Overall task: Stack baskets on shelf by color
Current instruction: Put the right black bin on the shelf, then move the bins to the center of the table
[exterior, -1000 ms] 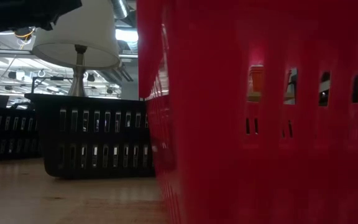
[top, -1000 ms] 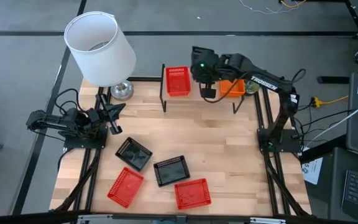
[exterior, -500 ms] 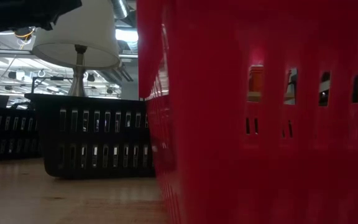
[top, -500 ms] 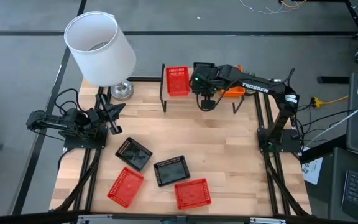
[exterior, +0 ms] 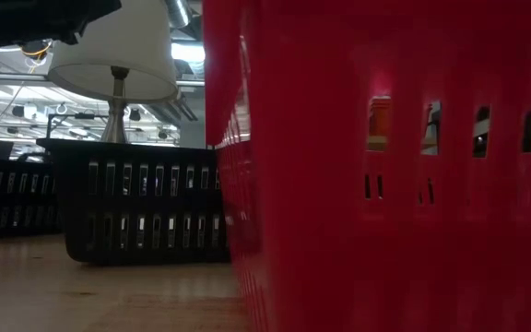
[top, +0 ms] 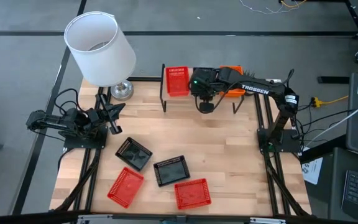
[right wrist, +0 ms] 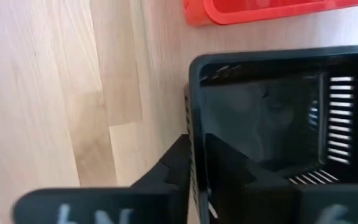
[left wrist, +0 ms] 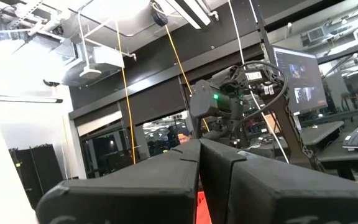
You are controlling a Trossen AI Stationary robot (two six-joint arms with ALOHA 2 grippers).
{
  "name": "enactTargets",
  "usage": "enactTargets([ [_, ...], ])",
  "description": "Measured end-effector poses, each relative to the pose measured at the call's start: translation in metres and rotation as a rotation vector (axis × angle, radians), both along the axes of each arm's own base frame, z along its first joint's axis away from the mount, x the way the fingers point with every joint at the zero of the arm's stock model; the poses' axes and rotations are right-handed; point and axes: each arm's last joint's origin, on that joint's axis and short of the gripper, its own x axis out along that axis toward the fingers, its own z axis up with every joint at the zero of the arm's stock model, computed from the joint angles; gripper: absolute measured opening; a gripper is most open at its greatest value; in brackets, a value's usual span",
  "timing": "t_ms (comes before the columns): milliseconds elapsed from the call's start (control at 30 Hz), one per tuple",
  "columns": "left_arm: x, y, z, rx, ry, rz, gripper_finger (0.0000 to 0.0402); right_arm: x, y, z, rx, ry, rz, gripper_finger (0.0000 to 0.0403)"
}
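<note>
Right gripper over the middle of the shelf at the tabletop's far edge, fingers just opening around the rim of a black basket; one finger outside the wall, the other inside. Basket set down on the shelf board, beside an orange basket. From above, orange basket at the shelf's right end, mostly hidden by the arm; red basket at its left end. Left gripper parked near the tabletop's left edge, fingers pressed together, holding nothing. Near the front edge: two black baskets and two red baskets, loose on the tabletop. Lamp at the far left corner.
</note>
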Motion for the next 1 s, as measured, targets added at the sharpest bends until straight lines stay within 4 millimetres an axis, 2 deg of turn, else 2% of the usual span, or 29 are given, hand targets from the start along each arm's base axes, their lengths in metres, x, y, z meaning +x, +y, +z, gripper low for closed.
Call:
enactTargets([
  [233,0.0,0.0,0.0,0.0,0.0,0.0,0.0,-0.001,-0.001,0.0,-0.036,0.019,-0.014,0.0086],
  [633,0.0,0.0,0.0,0.0,0.001,0.0,0.0,-0.001,0.007,0.003,-0.046,0.03,0.036,0.0092],
  [800,0.0,0.0,0.0,0.0,0.001,0.0,0.0,0.0,0.01,0.02,-0.059,-0.006,0.044,0.0096],
  [1000,0.0,0.0,0.0,0.0,0.002,0.0,0.0,-0.005,0.011,0.053,-0.072,-0.057,0.033,0.0109],
])
